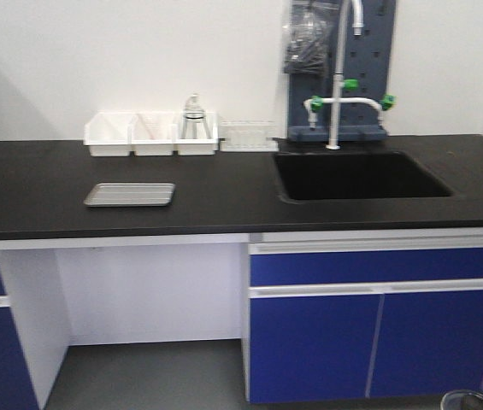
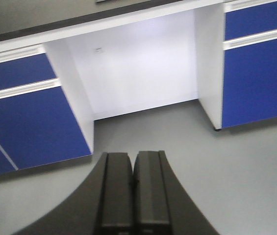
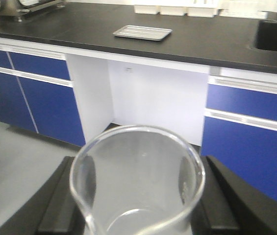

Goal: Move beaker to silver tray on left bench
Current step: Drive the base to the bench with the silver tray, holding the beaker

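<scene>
As I hold the rig off from the desk (image 1: 36, 184), left fingers (image 2: 126, 169): pressed flat together with nothing between them, aimed at the floor and the knee gap under the desk; idle for this job.
Silver tray (image 1: 129, 195): lies flat and bare on the left half of the desk, near the front edge, well apart from everything else.
White bins (image 1: 151, 135): three in a row at the back wall, behind the tray; a flask-like vessel stands in the right-hand one.
Sink (image 1: 361, 175): sunk into the right half of the desk, tap (image 1: 337, 94) behind it; I mean to keep clear of both.
Beaker (image 3: 138, 196): upright, apparently empty, carried in the air above desk height and well short of the tray; what I take for its rim shows in the lower right corner of the front view.
Right fingers (image 3: 229, 193): spread just to the beaker's width, one dark pad on each side, clamped on its wall.
Step in hand: I judge this the carry; the grasp is made and placing is not yet begun.
Next move: I must keep the beaker above the desk's front edge, bring it forward and, by the front view, leftward over the tray. I keep it upright, lower it inside the rim, and only then part the fingers.
</scene>
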Tool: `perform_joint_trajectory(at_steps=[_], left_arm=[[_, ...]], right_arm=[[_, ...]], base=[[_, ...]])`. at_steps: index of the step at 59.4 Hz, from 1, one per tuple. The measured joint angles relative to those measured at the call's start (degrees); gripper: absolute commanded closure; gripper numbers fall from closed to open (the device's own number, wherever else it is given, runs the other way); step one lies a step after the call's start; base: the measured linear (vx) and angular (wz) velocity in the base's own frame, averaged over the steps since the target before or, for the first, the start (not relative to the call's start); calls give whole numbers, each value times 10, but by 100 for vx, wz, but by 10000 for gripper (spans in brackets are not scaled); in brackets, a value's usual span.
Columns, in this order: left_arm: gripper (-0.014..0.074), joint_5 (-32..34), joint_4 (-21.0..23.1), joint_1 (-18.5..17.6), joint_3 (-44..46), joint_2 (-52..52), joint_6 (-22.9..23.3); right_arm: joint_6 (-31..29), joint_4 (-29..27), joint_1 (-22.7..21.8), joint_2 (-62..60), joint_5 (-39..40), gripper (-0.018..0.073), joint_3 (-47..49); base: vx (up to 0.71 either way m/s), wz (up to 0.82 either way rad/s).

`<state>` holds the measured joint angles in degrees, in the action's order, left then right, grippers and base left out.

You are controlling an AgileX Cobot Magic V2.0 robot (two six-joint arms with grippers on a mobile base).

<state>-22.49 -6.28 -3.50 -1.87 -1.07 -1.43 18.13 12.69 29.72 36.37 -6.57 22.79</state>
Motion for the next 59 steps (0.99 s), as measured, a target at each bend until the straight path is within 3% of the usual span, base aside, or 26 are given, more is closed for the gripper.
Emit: perform_joint_trajectory(at_steps=[29,59], left_arm=[[595,0,0,0,0,0,0],[595,0,0,0,0,0,0]], right_arm=[[0,0,0,0,0,570,0],[0,0,0,0,0,570,0]], base=[[19,42],[24,16]])
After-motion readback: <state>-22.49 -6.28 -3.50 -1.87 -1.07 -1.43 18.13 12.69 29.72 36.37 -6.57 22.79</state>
